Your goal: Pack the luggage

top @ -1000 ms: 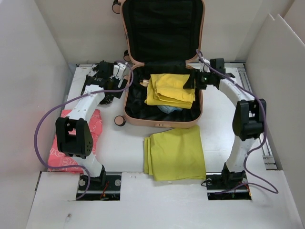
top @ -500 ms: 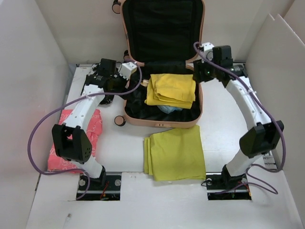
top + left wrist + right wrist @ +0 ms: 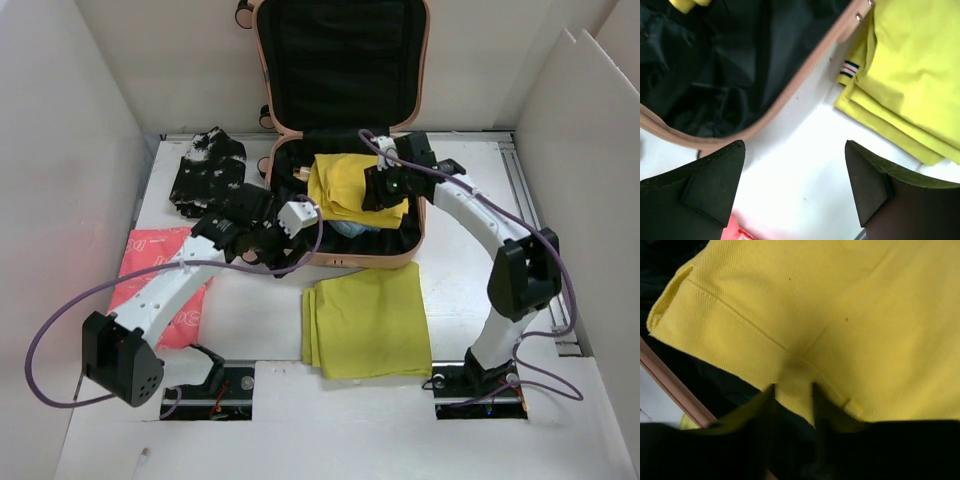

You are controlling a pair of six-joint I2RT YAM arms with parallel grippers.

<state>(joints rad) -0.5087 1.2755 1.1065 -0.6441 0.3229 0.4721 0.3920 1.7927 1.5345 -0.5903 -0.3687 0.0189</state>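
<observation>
Right fingers point(image 3: 757, 440) were parted over the yellow shirt point(image 3: 840, 300) inside the luggage point(image 3: 340, 262); left fingers point(image 3: 710, 185) hung released above the counter point(image 3: 800, 150) beside it.

The white table point(image 3: 260, 300) bears the luggage point(image 3: 340, 70), folded yellow cloth point(image 3: 368, 320), pink packet point(image 3: 148, 252) and black garment point(image 3: 205, 170).

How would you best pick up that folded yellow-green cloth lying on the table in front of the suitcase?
Probably by its left edge, from above: the folded yellow-green cloth lies flat, and its layers stack up along that edge, nearest the open left gripper, so one pinch could catch them all.
</observation>
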